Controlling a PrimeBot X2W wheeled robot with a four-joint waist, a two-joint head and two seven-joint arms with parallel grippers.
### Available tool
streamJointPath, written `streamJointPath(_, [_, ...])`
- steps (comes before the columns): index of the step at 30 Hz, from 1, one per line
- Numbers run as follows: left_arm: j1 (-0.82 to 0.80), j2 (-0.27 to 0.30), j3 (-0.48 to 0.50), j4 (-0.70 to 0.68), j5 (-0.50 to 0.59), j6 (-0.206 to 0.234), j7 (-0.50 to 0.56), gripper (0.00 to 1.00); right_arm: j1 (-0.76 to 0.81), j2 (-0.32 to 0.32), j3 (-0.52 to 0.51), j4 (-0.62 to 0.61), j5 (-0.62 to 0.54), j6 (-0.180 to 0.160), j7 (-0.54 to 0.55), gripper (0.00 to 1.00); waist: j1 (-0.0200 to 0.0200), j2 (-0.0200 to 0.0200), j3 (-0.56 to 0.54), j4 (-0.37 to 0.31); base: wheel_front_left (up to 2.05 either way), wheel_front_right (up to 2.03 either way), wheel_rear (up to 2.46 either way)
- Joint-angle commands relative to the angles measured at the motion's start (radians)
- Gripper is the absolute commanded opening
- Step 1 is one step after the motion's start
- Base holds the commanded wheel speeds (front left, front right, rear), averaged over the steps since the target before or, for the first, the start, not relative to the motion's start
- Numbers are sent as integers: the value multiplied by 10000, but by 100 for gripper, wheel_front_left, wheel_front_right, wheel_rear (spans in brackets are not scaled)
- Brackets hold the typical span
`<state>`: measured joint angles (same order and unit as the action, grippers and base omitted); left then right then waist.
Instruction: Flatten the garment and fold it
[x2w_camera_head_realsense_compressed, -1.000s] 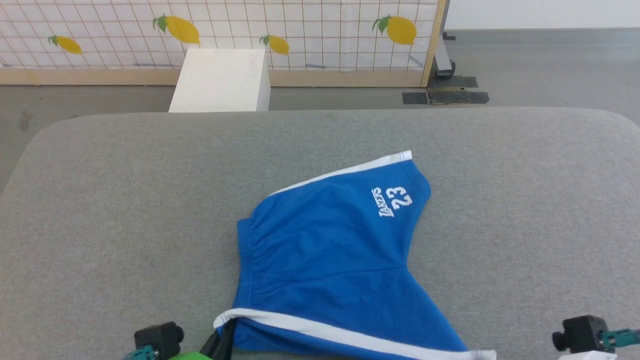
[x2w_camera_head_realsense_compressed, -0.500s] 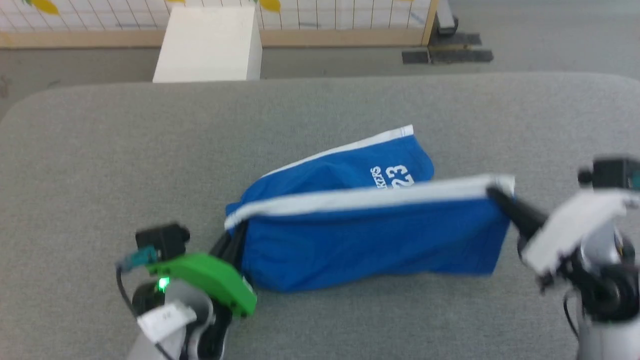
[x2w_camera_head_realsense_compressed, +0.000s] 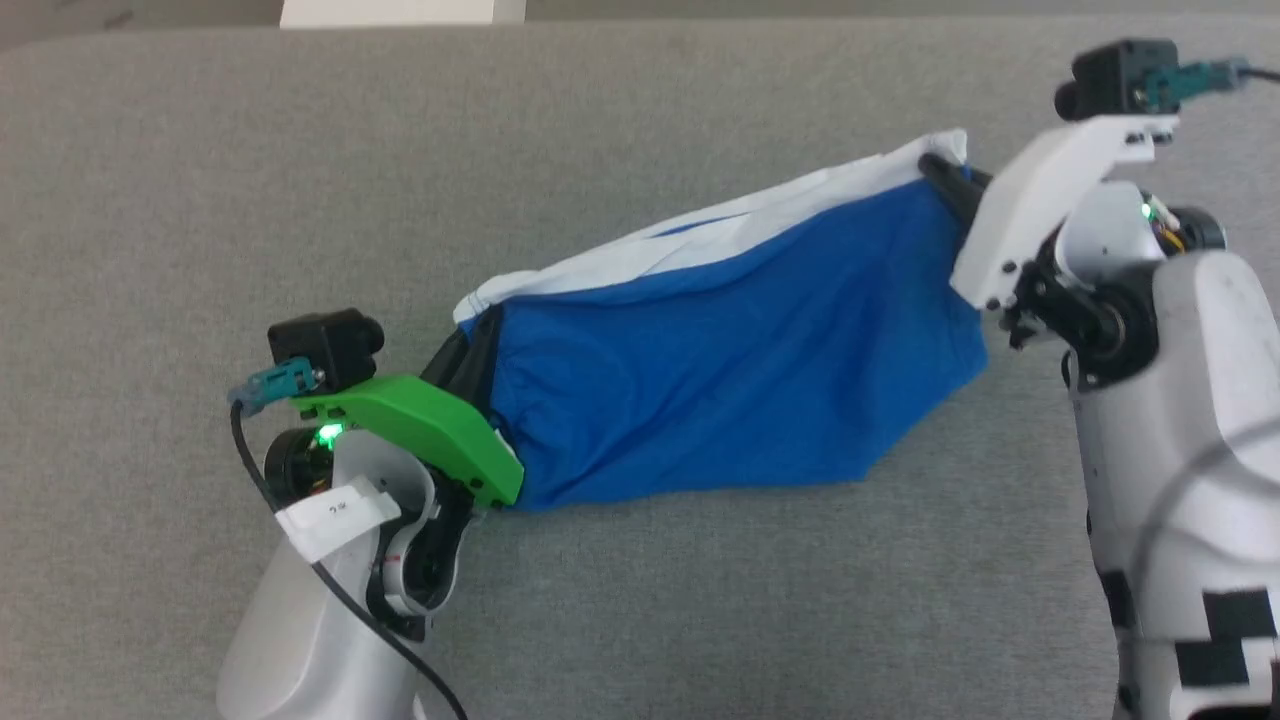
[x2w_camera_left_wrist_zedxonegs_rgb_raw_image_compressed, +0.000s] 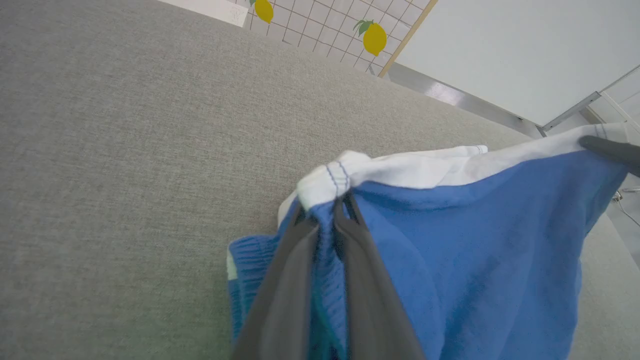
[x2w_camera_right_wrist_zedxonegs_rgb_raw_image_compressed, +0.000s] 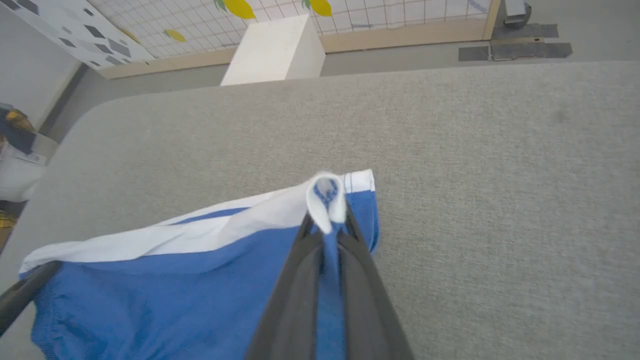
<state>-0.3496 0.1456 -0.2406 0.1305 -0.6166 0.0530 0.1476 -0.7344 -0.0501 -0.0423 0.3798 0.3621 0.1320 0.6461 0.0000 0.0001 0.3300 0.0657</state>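
Two grippers hold the garment up between them, stretched along its white side stripe above the grey padded surface. The left gripper is pinched tight on the waistband end of that stripe, its dark fingers nearly together with ribbed blue cloth bunched between them. The right gripper is clamped on the hem end, where a small loop of white fabric pokes out past its fingertips. The blue body of the shorts hangs below the stripe like a curtain, sagging to a point toward the right; whether that lowest edge touches the surface or clears it I cannot tell. I judge the step in hand to be the fold: the near striped edge is pulled taut and carried over to the far striped edge, to fold the shorts in half. The next move calls for both arms to travel together with the tension held even, lowering the stripe level so the hanging cloth lands without creasing, and letting go only once the edge lies flat.
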Motion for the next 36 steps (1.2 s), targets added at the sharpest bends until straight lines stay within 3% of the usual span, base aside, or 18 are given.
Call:
streamJointPath(1, [-263, -72, 1, 47, 72, -48, -83, 0, -380, -2, -24, 379, -346, -13, -163, 0, 0, -1, 572, 335, 0, 0, 0])
streamJointPath(15, [-299, -179, 140, 221, -123, 152, -318, 0, -2001, -110, -629, 3405, -2318, -13, -912, 0, 0, -1, 1169, 806, 0, 0, 0])
streamJointPath(16, [-276, -213, 112, 279, -179, 153, -314, 4, -2026, -118, -754, 3734, -2284, -13, -1126, 15, 0, -1, 1150, 825, 0, 0, 0])
streamJointPath(17, [-277, -224, 92, 291, -200, 136, -300, 41, -2047, -109, -797, 3814, -2243, -13, -1200, 54, 0, -1, 1139, 820, 0, 0, 0])
streamJointPath(18, [-283, -227, 71, 306, -207, 129, -288, 100, -2083, -100, -808, 3869, -2222, -13, -1368, 100, 0, -1, 1116, 809, 0, 0, 0])
streamJointPath(25, [-316, -82, 154, 113, -55, 215, -576, 100, -2242, -64, -511, 3917, -1623, -13, -2363, 100, 0, -1, 565, 672, 0, 0, 0])
streamJointPath(29, [-188, 733, -44, -475, 1494, 580, -1576, 100, -1877, -401, 193, 3518, -1632, -13, -2862, 100, 0, -1, 11, 509, 0, 0, 0])
streamJointPath(32, [282, 1076, -251, -908, 2484, 990, -2312, 100, -1202, -740, 945, 3233, -1963, -13, -2624, 100, 0, -1, -440, 404, 0, 0, 0])
streamJointPath(36, [1124, 1154, -549, -1373, 2969, 1330, -2542, 100, -221, -1145, 1604, 2800, -2236, -13, -1569, 100, 0, -1, -839, 329, 0, 0, 0])
